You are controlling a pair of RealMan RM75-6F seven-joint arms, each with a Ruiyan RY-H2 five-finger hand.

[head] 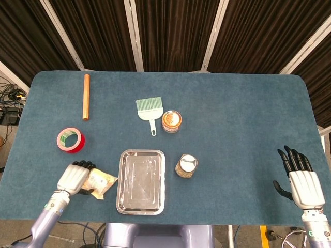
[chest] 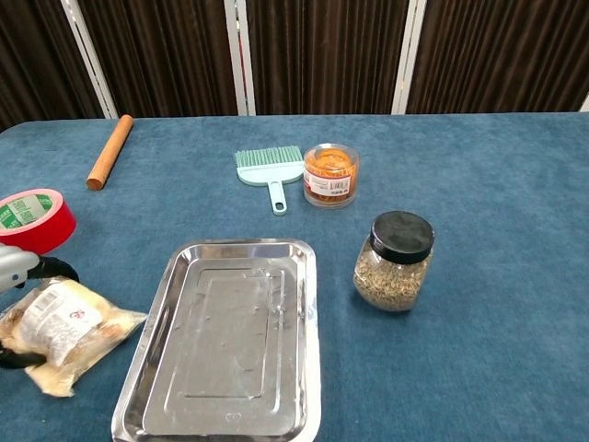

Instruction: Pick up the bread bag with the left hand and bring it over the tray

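Observation:
The bread bag (head: 102, 182) is a clear pouch with a white label, lying at the table's front left, just left of the steel tray (head: 122, 181). My left hand (head: 75, 177) covers the bag's left end. In the chest view the bread bag (chest: 72, 326) lies tilted beside the tray (chest: 230, 341), with dark fingers (chest: 48, 269) above its left end and the thumb below it, so the hand grips the bag. My right hand (head: 299, 179) hovers at the front right edge, fingers spread, holding nothing.
A red tape roll (head: 70, 140) lies behind the bag. A wooden rod (head: 86, 96) is at the back left. A green brush (head: 149, 111) and an orange jar (head: 171, 121) sit behind the tray, and a black-lidded spice jar (chest: 394, 261) stands right of it.

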